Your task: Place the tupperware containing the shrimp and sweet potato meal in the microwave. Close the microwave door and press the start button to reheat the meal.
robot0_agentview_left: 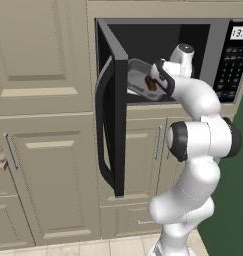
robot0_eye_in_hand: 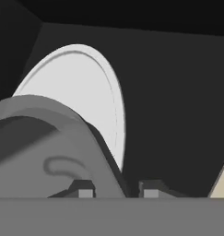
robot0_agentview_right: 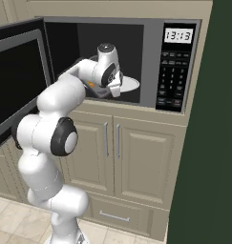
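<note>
I've got the gripper (robot0_eye_in_hand: 118,192) pinching the tupperware (robot0_agentview_left: 141,79) rim inside the microwave (robot0_agentview_right: 151,33); I'd level it over the turntable (robot0_eye_in_hand: 81,87) before letting go.

- The microwave door (robot0_agentview_left: 112,120) stands swung wide open on the left, edge toward you; it walls off that side of the opening.
- Your arm fills the lower middle of the microwave (robot0_agentview_right: 151,62) mouth, reaching in over the front sill.
- The tupperware (robot0_agentview_left: 139,79) sits tilted at the gripper (robot0_eye_in_hand: 118,191), over the left part of the turntable plate (robot0_eye_in_hand: 81,92).
- You have open dark room above the plate and to its right, up to the cavity's far wall.
- The keypad panel (robot0_agentview_right: 174,71) closes off the right.
</note>
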{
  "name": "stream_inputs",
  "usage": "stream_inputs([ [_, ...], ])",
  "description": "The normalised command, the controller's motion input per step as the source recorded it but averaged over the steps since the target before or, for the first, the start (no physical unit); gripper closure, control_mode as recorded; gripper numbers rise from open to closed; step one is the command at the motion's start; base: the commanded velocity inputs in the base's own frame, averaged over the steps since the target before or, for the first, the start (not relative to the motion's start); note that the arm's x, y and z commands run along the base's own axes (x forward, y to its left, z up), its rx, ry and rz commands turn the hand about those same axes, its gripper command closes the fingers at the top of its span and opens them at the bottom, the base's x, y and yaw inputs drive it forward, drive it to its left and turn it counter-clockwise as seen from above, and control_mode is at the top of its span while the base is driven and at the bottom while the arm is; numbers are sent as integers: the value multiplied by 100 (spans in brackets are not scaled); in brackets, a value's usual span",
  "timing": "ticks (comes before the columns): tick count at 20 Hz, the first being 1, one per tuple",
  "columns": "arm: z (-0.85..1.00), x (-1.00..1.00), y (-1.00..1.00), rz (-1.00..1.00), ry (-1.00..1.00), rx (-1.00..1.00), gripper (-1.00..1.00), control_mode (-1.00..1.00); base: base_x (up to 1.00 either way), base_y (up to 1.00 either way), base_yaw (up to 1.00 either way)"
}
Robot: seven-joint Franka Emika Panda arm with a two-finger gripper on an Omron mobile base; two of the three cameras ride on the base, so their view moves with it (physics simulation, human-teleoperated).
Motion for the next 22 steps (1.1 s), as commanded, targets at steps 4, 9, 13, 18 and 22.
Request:
stream_inputs([
  [4,0,51,-2,-4,0,0,100,-100,0,0,0],
  [9,-3,45,-15,-15,-6,0,100,-100,0,0,0],
  [13,-13,43,-14,-19,-10,0,100,-100,0,0,0],
  [18,-30,21,-1,-17,-11,0,-100,-100,0,0,0],
  [22,-30,-4,0,-10,-15,0,-100,-100,0,0,0],
])
